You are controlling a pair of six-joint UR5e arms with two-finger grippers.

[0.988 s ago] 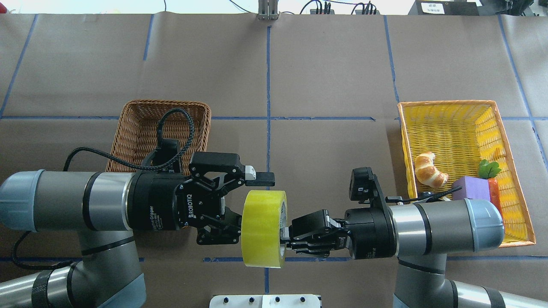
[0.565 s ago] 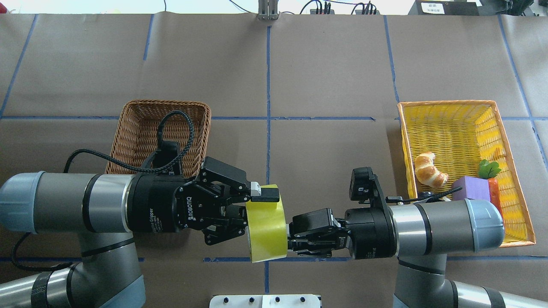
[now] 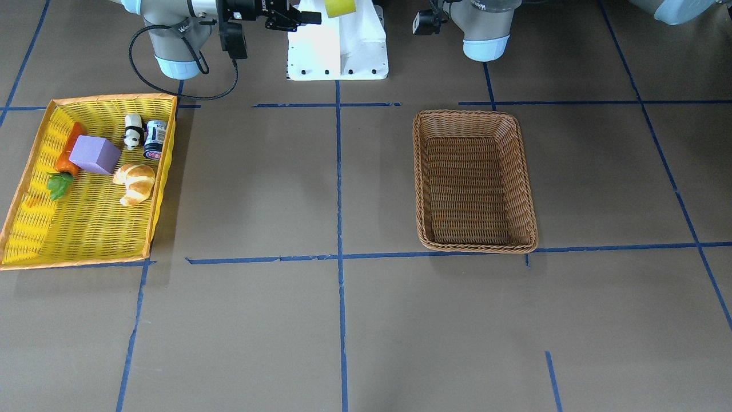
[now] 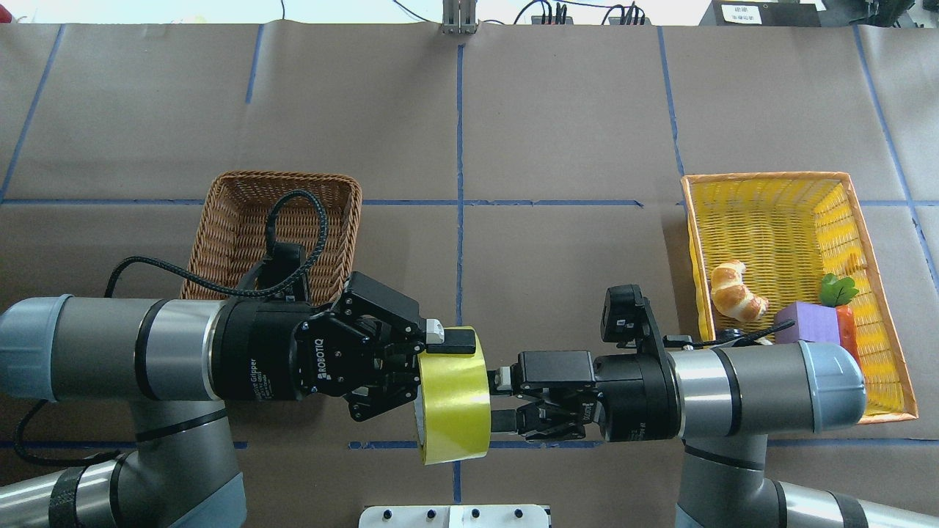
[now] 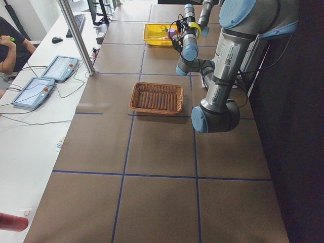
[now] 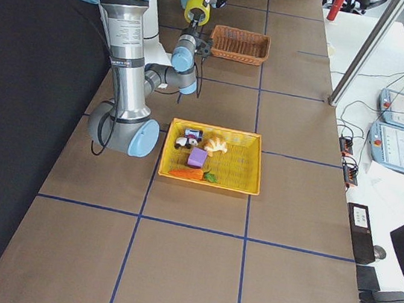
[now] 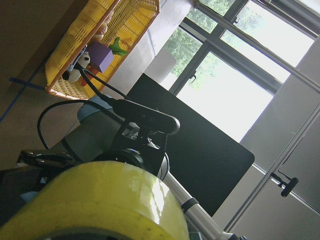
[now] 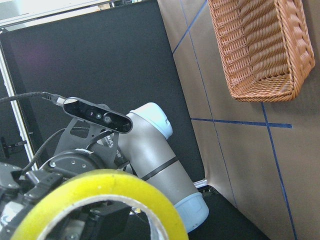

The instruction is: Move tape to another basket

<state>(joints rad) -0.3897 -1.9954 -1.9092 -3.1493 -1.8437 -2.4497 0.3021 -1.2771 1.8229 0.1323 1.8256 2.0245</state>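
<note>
In the overhead view you find the wide roll of translucent yellow packing tape (image 4: 453, 400) at lower centre. It stands on edge in the air over the blue centre line of the brown paper-covered table (image 4: 557, 110), between the two grippers.

Your left gripper (image 4: 440, 358) comes in from the left of the frame and holds the roll. One of its fingers (image 4: 458, 341) lies across the top of the outer band. The right wrist view shows a dark shape inside the core, so the jaws are pinched on the roll's wall.

Your right gripper (image 4: 503, 400) faces the roll from the right with its jaws standing apart. Its tips are just beside the roll's right face, and you cannot tell whether they touch it.

The rectangular brown wicker basket with a braided rim (image 4: 286, 177) sits left of centre, its near end hidden behind the left wrist and cable. The roll hangs apart from it, to its lower right.

At the right of the frame lies the bright yellow plastic-weave tray with an orange rim (image 4: 763, 176). It holds a golden croissant (image 4: 736, 291), a purple foam block (image 4: 807, 324) and an orange carrot with green leaves (image 4: 845, 326). The front-facing view also shows a small panda figure (image 3: 132, 131) and a small dark can (image 3: 154, 139) in the tray.
</note>
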